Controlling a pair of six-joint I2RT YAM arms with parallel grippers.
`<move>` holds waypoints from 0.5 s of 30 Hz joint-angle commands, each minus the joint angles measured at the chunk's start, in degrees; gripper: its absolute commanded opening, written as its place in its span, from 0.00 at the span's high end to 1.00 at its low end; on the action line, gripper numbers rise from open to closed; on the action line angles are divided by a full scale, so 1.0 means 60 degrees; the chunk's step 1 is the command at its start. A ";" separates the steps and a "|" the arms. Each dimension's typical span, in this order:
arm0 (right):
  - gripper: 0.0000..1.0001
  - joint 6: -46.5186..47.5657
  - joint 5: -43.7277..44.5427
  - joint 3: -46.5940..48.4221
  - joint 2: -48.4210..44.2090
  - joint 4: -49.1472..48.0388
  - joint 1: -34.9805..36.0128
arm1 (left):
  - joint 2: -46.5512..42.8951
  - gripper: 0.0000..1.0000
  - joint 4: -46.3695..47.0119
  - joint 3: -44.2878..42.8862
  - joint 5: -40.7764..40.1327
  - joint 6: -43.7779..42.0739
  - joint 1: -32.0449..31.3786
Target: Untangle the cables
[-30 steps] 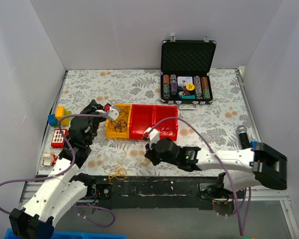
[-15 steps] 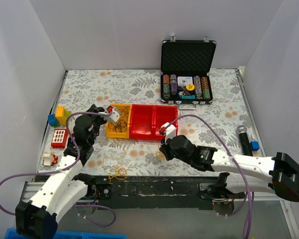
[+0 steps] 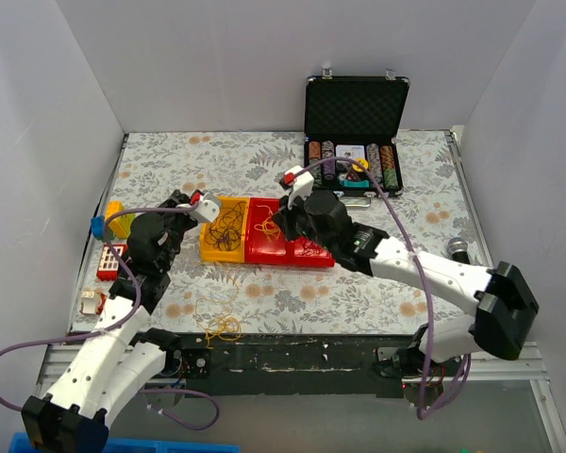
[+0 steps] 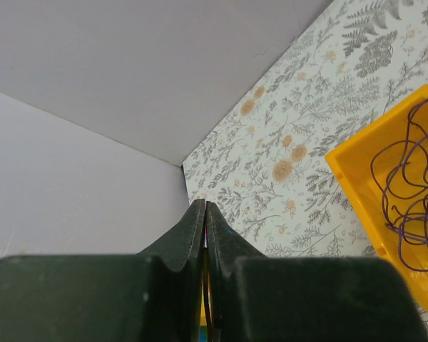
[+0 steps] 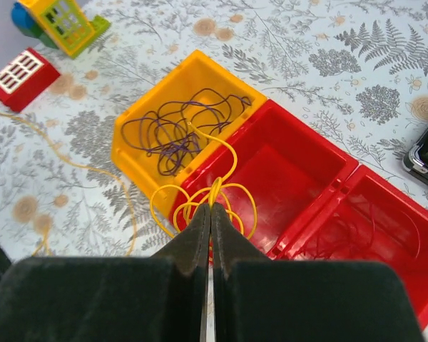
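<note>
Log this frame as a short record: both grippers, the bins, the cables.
right gripper: jaws shut on yellow cable, above red bin
left gripper: jaws shut, beside yellow bin
yellow bin: holds purple cable
table: loose yellow cable near front edge

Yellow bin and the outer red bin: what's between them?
The middle red bin, shown in the right wrist view. Its floor looks bare; the yellow cable pinched in the right tool dangles over the corner nearest that tool.
</note>
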State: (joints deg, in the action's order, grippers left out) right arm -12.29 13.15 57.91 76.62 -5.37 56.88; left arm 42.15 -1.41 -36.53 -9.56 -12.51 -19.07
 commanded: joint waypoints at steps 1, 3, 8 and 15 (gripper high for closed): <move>0.99 0.0379 -0.0696 0.0748 0.1377 -0.0380 -0.0559 | -0.0243 1.00 -0.0512 -0.0810 0.0202 0.0562 0.0044; 0.99 0.0394 -0.0814 0.1040 0.1993 -0.0380 -0.0749 | -0.0243 1.00 -0.0585 -0.0898 0.0217 0.0606 0.0058; 0.45 0.0365 -0.0507 0.1701 0.2831 0.0118 -0.0838 | -0.0243 1.00 -0.0513 -0.0826 0.0027 0.0519 0.0058; 0.14 0.0394 -0.0359 0.0034 0.0958 -0.0555 0.0609 | -0.0112 1.00 0.0571 0.0184 -0.0750 -0.0185 0.0146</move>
State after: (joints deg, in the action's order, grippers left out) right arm -10.44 11.09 61.87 91.05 -4.47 54.22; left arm 41.15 -1.41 -38.59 -11.05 -11.60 -18.92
